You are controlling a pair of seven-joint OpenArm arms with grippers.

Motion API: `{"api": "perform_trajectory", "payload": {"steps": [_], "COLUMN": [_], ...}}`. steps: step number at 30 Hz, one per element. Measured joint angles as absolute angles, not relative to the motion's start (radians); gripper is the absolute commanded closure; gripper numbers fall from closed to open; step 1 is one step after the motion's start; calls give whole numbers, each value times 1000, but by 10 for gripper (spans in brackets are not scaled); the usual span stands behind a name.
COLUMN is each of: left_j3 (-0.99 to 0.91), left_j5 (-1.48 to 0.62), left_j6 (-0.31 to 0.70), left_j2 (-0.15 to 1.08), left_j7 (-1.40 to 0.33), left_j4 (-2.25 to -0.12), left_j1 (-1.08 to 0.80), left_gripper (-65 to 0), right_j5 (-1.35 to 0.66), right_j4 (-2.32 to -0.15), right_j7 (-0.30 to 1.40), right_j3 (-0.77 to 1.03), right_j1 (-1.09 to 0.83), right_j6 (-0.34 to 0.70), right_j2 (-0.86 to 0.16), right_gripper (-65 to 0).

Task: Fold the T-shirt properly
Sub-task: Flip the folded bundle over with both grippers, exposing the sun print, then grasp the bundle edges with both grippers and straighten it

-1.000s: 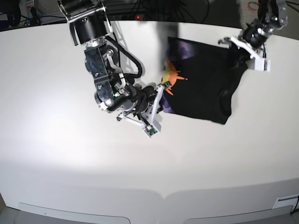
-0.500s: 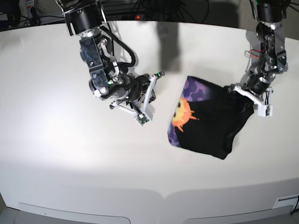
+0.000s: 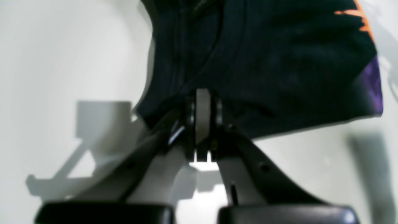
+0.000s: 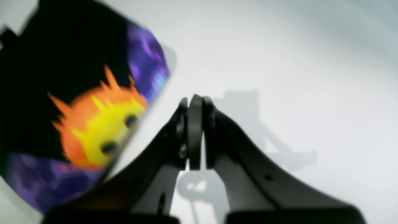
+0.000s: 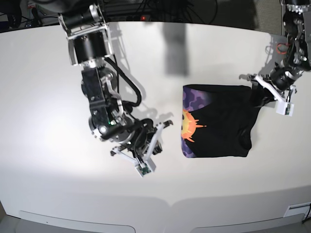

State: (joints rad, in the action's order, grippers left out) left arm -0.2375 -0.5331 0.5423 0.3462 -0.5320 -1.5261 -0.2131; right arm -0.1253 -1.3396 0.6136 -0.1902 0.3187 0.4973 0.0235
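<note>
Black cloth T-shirt [image 5: 218, 128] with orange-yellow sun and purple print now lies flatter and squarer on the white surface [image 5: 58, 97] than half a second ago, its far edge shifted away. Left pincer [image 5: 262, 94] is clamped on the shirt's black corner, at the side opposite the sun print. Right pincer [image 5: 158, 133] has risen slightly, jaws pressed together on nothing, apart from the shirt's printed edge.

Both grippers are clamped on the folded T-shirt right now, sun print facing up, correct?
Not quite. Only the left gripper is clamped on the T-shirt. The right gripper is shut on nothing, apart from the cloth over bare table, as the right wrist and base views show. The sun print does face up.
</note>
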Motion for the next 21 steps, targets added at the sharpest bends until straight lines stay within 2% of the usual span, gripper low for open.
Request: {"api": "perform_trajectory", "payload": {"steps": [3, 6, 10, 14, 21], "left_j3": [-233, -237, -235, -235, -234], "left_j5": [-577, -577, -578, -580, -541], "left_j6": [543, 540, 543, 542, 545], "left_j2": [364, 372, 367, 353, 297], "left_j7": [-532, -476, -414, -405, -382], "left_j4": [-1534, -1535, -1534, -1534, -1533], "left_j1": [-275, -330, -400, -400, -386], "left_gripper": [0, 0, 0, 0, 0], "right_j5": [-61, 11, 78, 133, 130], "right_j4": [-1239, -1141, -1040, -928, -704], "right_j7": [598, 513, 409, 307, 264], "right_j3": [-190, -190, -189, -189, -191], "right_j1": [373, 395, 437, 495, 613], "right_j6": [493, 489, 413, 373, 353], "right_j2": [68, 93, 125, 153, 147], "right_gripper": [0, 0, 0, 0, 0]}}
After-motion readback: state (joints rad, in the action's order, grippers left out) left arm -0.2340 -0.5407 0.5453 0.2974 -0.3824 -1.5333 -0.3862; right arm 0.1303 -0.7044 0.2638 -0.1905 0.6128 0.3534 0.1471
